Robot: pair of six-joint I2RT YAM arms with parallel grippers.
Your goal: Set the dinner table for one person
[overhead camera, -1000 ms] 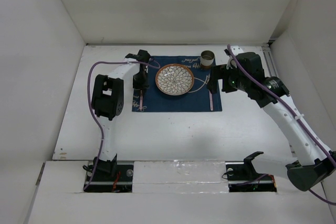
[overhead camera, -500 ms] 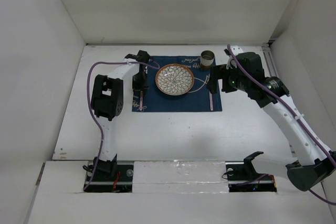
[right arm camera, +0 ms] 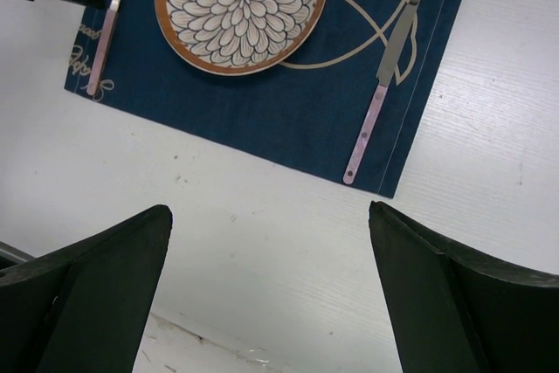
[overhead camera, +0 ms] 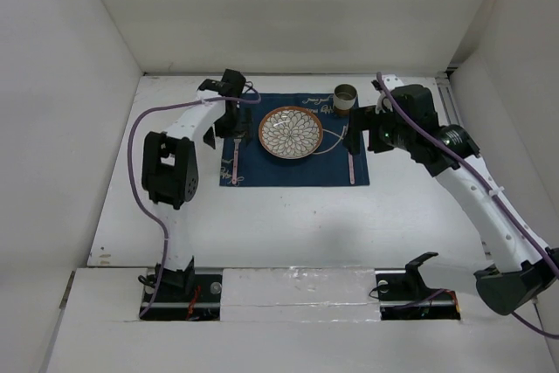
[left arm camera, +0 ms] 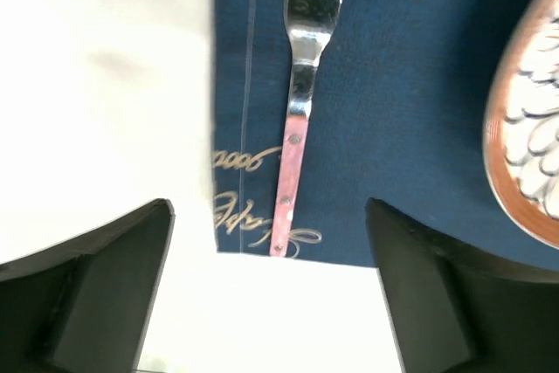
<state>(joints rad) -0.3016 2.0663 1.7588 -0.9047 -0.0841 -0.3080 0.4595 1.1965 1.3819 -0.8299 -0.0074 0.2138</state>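
On the white dinner table [overhead camera: 288,216] lies a navy placemat [overhead camera: 297,168]. It carries a flower-patterned plate [overhead camera: 291,132], a pink-handled fork [overhead camera: 235,163] left of the plate and a pink-handled knife [overhead camera: 351,168] to its right. My left gripper [overhead camera: 233,121] is open above the fork. In the left wrist view the fork [left arm camera: 297,128] lies flat and free on the placemat [left arm camera: 410,85], between the wide jaws of that gripper [left arm camera: 269,209]. My right gripper [right arm camera: 271,211] is open and empty over bare table, near the knife [right arm camera: 384,85].
A small cup [overhead camera: 346,96] stands at the placemat's far right corner. White walls enclose the table on the left, back and right. The arm bases sit at the near edge. The plate's rim [left arm camera: 511,128] is close to the right of the left gripper.
My left gripper has opened and let go of the fork, which now lies on the placemat. That wrist has risen. The right arm has barely moved.
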